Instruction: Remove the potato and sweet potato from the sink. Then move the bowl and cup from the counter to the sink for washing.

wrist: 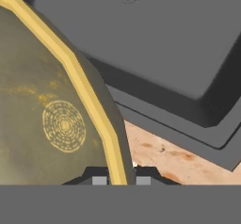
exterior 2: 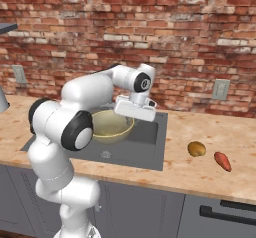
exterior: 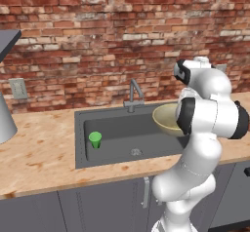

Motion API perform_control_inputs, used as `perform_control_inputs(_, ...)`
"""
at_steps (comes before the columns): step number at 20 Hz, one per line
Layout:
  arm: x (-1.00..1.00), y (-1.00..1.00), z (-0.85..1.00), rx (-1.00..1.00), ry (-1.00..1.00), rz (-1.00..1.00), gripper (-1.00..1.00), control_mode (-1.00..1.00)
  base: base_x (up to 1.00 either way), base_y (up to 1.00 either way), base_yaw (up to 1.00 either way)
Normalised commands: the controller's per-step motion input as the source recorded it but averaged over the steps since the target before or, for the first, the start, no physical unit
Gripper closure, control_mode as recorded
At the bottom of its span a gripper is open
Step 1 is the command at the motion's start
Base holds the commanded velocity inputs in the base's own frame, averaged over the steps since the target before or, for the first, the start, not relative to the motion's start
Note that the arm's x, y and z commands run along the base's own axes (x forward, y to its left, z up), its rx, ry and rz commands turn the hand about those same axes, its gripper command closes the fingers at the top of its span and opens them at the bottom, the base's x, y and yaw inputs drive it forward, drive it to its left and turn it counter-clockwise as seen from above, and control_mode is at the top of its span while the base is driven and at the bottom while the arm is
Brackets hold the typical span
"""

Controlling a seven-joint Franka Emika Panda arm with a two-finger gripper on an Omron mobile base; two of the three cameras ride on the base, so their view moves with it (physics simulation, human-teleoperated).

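My gripper is shut on the rim of the olive-yellow bowl, one finger inside and one outside. The bowl hangs tilted above the right half of the dark grey sink, under my hand. In the left base view the bowl shows beside my arm, over the sink. The green cup stands upright in the basin's left part. On the counter right of the sink lie the golden-brown potato and the orange-red sweet potato.
The grey tap rises behind the basin, close to the bowl. A grey metal vessel stands on the wooden counter at far left. The brick wall carries outlets.
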Motion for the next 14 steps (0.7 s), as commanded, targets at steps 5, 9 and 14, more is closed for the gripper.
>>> perform_control_inputs(5, 0.17, 0.0, -0.1, 0.0, 0.0, -0.12, 1.0, -1.0, 0.0, 0.0, 0.0)
perform_control_inputs(9, 0.15, 0.01, -0.15, 0.0, 0.0, -0.15, 1.0, -1.0, 0.0, 0.0, 0.0)
perform_control_inputs(14, 0.1, 0.07, -0.16, 0.0, 0.0, -0.16, 1.0, -1.0, 0.0, 0.0, 0.0)
